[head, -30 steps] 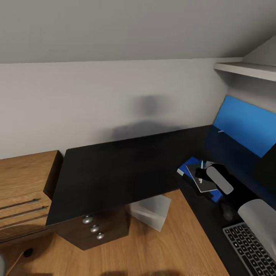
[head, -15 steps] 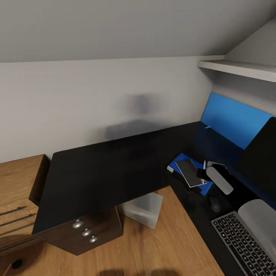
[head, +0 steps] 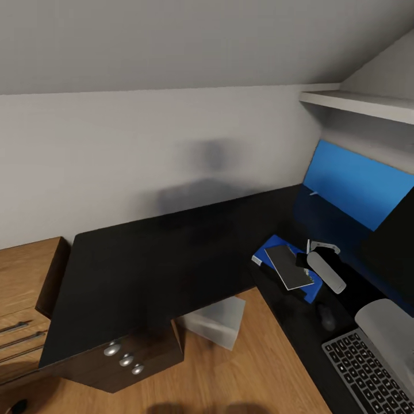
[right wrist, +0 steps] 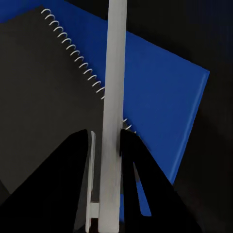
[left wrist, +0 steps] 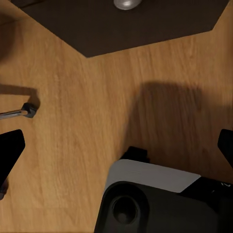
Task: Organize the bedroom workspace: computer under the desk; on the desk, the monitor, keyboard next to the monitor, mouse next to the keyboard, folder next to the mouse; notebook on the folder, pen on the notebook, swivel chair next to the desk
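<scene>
On the black desk (head: 161, 259) lies the blue folder (head: 264, 253) with the dark spiral notebook (head: 289, 267) on top of it. My right gripper (head: 309, 254) hovers just above the notebook's edge, shut on the pale pen (head: 308, 247). In the right wrist view the pen (right wrist: 114, 97) runs between the dark fingers (right wrist: 80, 165), over the notebook (right wrist: 43, 102) and folder (right wrist: 165, 97). The mouse (head: 326, 316) and keyboard (head: 368, 374) lie nearer me, and the black monitor (head: 397, 247) is at the right edge. My left gripper (left wrist: 116, 145) hangs open over the wooden floor.
A pale grey computer case (head: 215, 319) stands under the desk. A drawer unit with round knobs (head: 123, 359) sits below the desk's left end. A blue panel (head: 356, 190) and a white shelf (head: 356, 103) line the right wall. My base (left wrist: 145, 199) is below the left gripper.
The head camera has swung, so the whole picture shifted left. My right gripper keeps the pen over the notebook with no clear move of its own.
</scene>
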Robot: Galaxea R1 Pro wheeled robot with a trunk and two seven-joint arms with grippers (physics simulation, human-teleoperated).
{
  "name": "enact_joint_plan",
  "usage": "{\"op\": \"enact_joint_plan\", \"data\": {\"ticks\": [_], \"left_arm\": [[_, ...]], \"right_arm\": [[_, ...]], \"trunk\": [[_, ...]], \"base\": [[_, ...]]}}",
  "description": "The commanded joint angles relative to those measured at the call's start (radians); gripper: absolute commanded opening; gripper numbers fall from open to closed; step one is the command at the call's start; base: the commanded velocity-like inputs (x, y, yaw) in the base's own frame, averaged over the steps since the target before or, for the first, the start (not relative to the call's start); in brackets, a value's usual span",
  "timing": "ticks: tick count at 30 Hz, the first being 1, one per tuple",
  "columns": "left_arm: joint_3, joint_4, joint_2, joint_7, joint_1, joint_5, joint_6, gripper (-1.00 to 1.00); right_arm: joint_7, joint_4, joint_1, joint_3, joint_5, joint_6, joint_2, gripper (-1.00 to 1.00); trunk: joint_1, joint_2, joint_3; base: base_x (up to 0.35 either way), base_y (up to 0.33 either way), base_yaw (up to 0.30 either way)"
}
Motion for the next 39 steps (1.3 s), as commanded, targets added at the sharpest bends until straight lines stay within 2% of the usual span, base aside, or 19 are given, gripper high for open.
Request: {"op": "enact_joint_plan", "data": {"ticks": [1,11,25,27,28,31,39], "left_arm": [[-0.009,0.0,0.0,0.005,-0.001,0.008,-0.004,1.0],[-0.009,0.0,0.0,0.005,-0.001,0.008,-0.003,1.0],[-0.01,0.0,-0.001,0.005,-0.001,0.007,-0.004,1.0],[-0.01,0.0,-0.001,0.005,-0.001,0.007,-0.004,1.0],[-0.01,-0.001,-0.001,0.006,-0.001,0.008,-0.004,1.0],[-0.008,-0.001,-0.001,0.006,-0.001,0.008,-0.004,1.0],[-0.006,-0.001,0.0,0.008,-0.001,0.008,-0.005,1.0]], "right_arm": [[-0.007,-0.001,-0.001,0.005,-0.008,0.001,-0.001,-1.0],[-0.002,0.0,-0.001,0.007,-0.008,0.001,-0.001,-1.0],[0.016,0.001,0.0,0.009,-0.008,0.001,0.002,-1.0],[0.056,0.014,0.0,0.014,-0.006,0.002,0.005,-1.0],[0.097,0.029,-0.001,0.026,0.002,0.002,0.008,-1.0],[0.128,0.039,-0.001,0.042,0.014,0.003,0.01,-1.0],[0.149,0.046,-0.001,0.052,0.023,0.004,0.011,-1.0]], "trunk": [[0.0,-0.001,-0.001],[0.0,-0.001,-0.001],[0.0,-0.001,-0.001],[0.0,-0.001,-0.001],[0.0,-0.001,-0.001],[0.0,-0.001,-0.001],[0.0,-0.001,-0.001]], "base": [[0.049,0.0,0.0],[0.15,0.0,0.0],[0.019,0.0,0.0],[0.001,0.0,0.0],[0.0,0.0,0.0],[0.0,0.0,0.0],[0.0,0.0,0.0]]}}
